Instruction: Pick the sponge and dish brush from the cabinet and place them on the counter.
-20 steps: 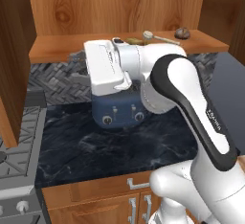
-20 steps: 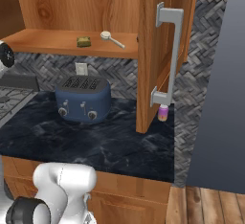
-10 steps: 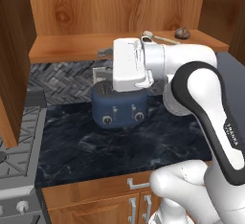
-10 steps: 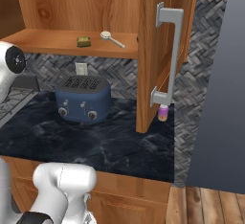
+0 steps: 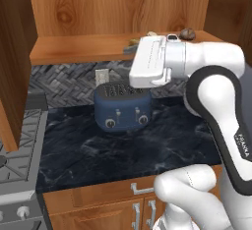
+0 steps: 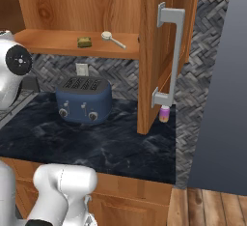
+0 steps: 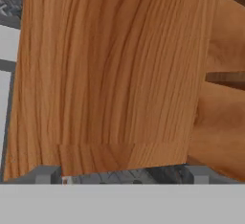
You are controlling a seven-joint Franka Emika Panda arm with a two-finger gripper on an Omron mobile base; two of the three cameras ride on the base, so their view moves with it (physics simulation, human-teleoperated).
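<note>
Right base view: sponge (image 6: 84, 41) and dish brush (image 6: 112, 38) sit side by side on cabinet (image 6: 72, 46) shelf, upper centre; brush handle runs down-right. Left base view: gripper (image 5: 132, 79) w/ jaws wide, empty, frame centre; sponge (image 5: 133, 42) just above-behind it.

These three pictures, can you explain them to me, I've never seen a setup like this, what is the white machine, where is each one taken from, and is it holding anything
The white machine is a jointed robot arm on a driving base in a computer-drawn kitchen. Two pictures come from cameras on that base, behind the arm to its left and right. The third looks along the pincer at reddish-brown wood close up.

On the open reddish-brown wooden wall cabinet's shelf lie a small yellow-green sponge block and a cream dish brush with a round white head. Below, on the dark marbled stone counter, stand a blue toaster and a small purple-and-cream jar.

The pincer is open and holds nothing.
</note>
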